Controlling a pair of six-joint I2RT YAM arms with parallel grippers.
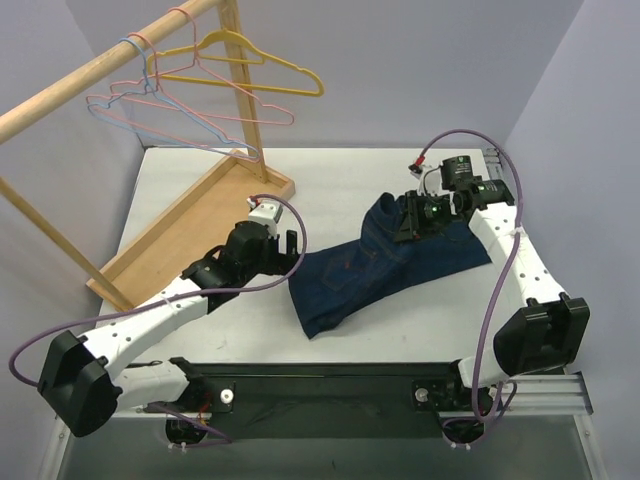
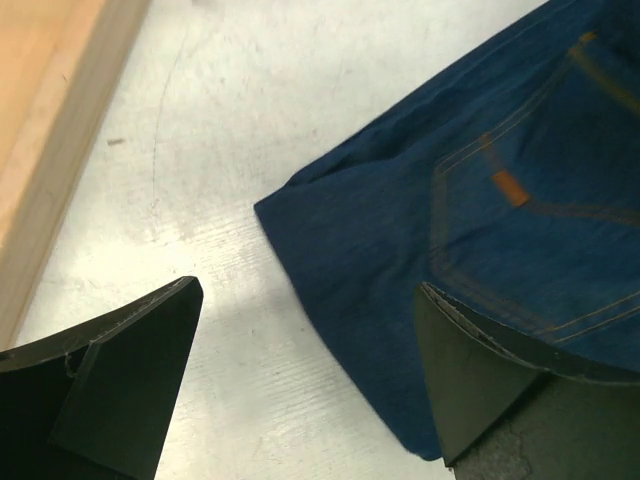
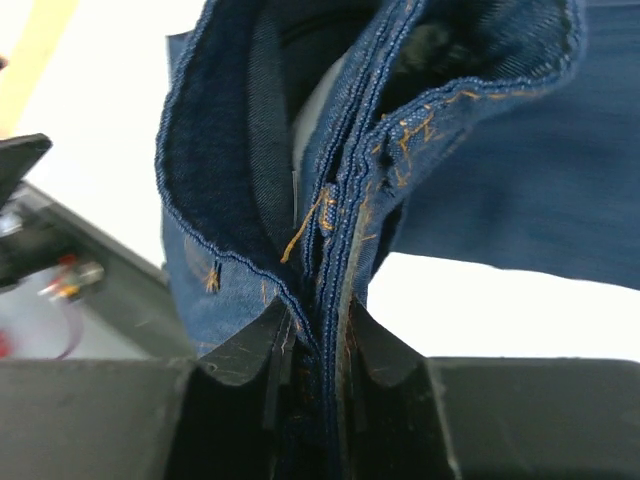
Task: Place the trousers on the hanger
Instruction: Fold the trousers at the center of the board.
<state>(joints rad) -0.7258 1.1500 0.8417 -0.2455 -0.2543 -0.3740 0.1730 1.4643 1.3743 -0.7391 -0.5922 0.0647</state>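
At centre-right of the top view the trousers (image 1: 385, 268) sprawl on the table (image 1: 330, 180), soft, floppy, likely heavy, best held by the thick stitched edge the right gripper (image 3: 322, 330) pinches; the left gripper (image 2: 305, 290) gapes over a corner.

Bright, even overhead light leaves only faint, soft shadows on the white table (image 1: 350, 180), without glare. In the right wrist view the trousers (image 3: 480, 190) show sharp stitching, while the bright background behind is washed out and blurred.
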